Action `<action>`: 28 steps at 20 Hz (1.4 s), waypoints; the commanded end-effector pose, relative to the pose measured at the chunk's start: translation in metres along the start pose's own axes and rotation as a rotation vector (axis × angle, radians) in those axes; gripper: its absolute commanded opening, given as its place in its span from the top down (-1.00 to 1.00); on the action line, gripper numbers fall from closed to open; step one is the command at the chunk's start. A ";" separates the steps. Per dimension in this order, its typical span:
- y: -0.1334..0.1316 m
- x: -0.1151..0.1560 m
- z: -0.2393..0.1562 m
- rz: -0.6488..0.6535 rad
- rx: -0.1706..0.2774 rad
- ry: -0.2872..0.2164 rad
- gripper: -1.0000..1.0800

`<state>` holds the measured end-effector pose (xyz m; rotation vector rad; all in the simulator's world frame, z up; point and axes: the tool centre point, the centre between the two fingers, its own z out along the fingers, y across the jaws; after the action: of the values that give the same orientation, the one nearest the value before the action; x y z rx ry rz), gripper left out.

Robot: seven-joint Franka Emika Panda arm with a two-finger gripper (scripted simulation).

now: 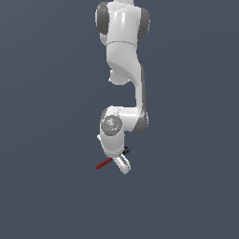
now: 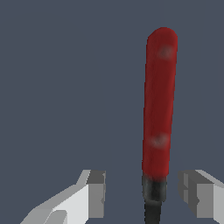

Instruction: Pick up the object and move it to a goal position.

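The object is a thin tool with a red handle (image 2: 159, 100) and a dark shaft (image 2: 154, 192). In the wrist view the shaft runs between my gripper's (image 2: 144, 194) two grey fingers (image 2: 97, 192), with a gap on each side, wider on one side. The jaws are open and do not touch it. In the exterior view my gripper (image 1: 122, 164) points down over the tool. The red handle (image 1: 103, 163) sticks out toward the exterior view's left, and a black knob end (image 1: 126, 150) shows on the other side of the hand.
The white arm (image 1: 123, 56) hangs down from the top of the exterior view. A plain dark grey-blue ground fills both views, and no goal marker shows.
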<state>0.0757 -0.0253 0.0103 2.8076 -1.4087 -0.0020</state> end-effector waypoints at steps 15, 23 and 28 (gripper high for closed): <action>0.005 0.002 -0.001 0.001 0.002 0.002 1.00; 0.035 0.009 -0.001 0.001 0.002 0.002 1.00; 0.073 0.016 -0.002 0.001 0.002 0.002 1.00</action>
<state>0.0357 -0.0715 0.0116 2.8086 -1.4087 0.0016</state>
